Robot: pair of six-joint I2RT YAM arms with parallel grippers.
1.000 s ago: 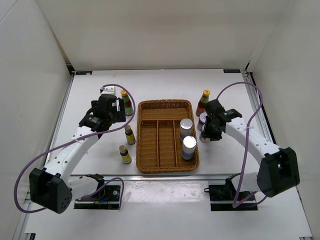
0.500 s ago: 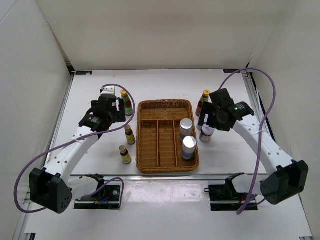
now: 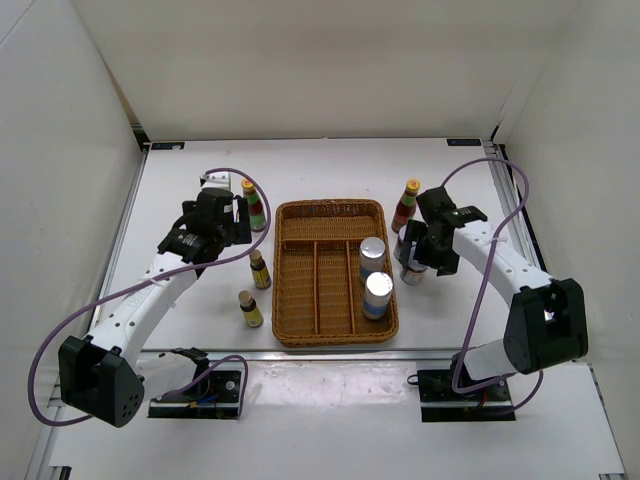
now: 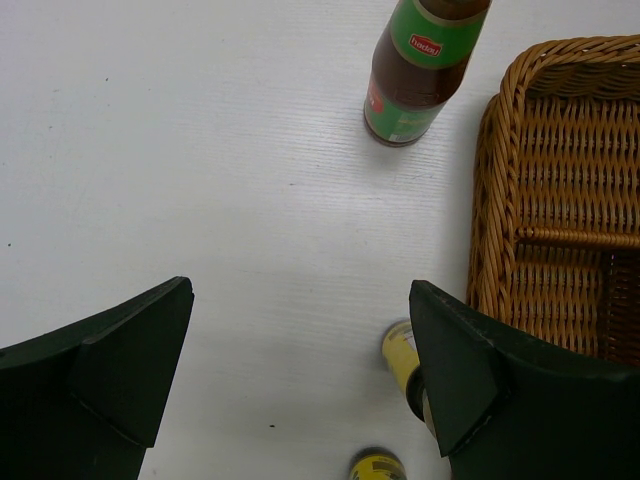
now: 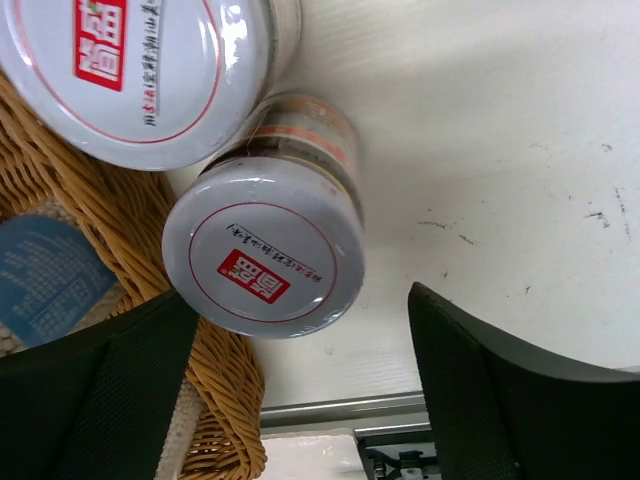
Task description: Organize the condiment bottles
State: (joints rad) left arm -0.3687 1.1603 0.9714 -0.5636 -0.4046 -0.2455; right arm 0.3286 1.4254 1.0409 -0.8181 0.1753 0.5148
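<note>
The right gripper (image 5: 302,300) stands spread, gripping nothing. A round, smooth silver-lidded jar (image 5: 262,255) sits between its fingertips toward eleven o'clock, beside the woven wicker tray (image 5: 225,410). Likewise spread and empty: the left gripper (image 4: 300,290).

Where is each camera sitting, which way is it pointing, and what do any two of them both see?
Top external: above and behind the robot, looking down on the table and wicker tray; left arm and right arm show.
Left wrist: on the left arm, facing down at the table; beyond the open left gripper stands a green-labelled sauce bottle beside the tray.
Right wrist: on the right arm, facing down at a silver-lidded jar beside the tray; the right gripper shows.
Shared: top and left wrist both show that bottle.
</note>
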